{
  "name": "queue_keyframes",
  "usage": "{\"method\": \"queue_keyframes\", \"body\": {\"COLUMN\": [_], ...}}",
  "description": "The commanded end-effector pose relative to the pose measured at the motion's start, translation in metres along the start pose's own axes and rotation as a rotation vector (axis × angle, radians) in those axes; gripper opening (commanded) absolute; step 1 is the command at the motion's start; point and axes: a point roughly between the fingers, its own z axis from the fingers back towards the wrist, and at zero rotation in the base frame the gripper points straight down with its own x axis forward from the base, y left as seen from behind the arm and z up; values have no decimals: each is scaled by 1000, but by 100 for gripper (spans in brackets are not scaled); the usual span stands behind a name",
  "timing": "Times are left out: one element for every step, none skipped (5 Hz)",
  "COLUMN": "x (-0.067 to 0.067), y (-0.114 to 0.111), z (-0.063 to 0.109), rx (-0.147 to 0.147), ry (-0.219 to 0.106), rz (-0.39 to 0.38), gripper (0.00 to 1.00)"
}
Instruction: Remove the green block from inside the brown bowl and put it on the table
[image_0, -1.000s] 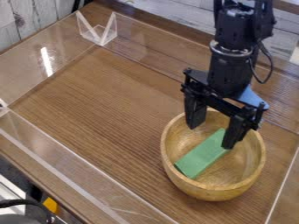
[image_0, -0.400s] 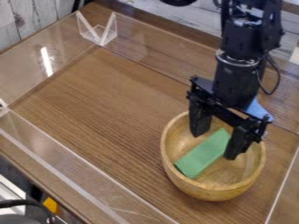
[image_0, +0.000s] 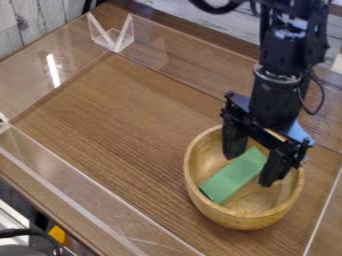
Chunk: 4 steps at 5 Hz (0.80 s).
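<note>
The tool (image_0: 259, 158), spread wide, straddles the green block (image_0: 231, 179) inside the brown bowl (image_0: 214, 209), table (image_0: 134, 120) bare leftward.

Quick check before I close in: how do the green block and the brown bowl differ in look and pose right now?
The flat green rectangular block is straight-edged and matte; the round light-brown wooden bowl is curved with visible grain. The block is much smaller, spanning roughly half the bowl's width. The block lies slanted inside the bowl, one end running up toward the far wall, while the bowl sits upright on the dark wood-grain table. Both are beneath the open black gripper.
</note>
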Motion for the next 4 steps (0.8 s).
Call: {"method": "queue_keyframes", "body": {"x": [13, 13, 13, 14], "y": [7, 11, 14, 16], "z": [-1, -3, -3, -12], "rx": [15, 29, 39, 41], "ry": [-48, -48, -48, -43], "rz": [-38, -92, -143, -145], "gripper": [100, 100, 100, 0]}}
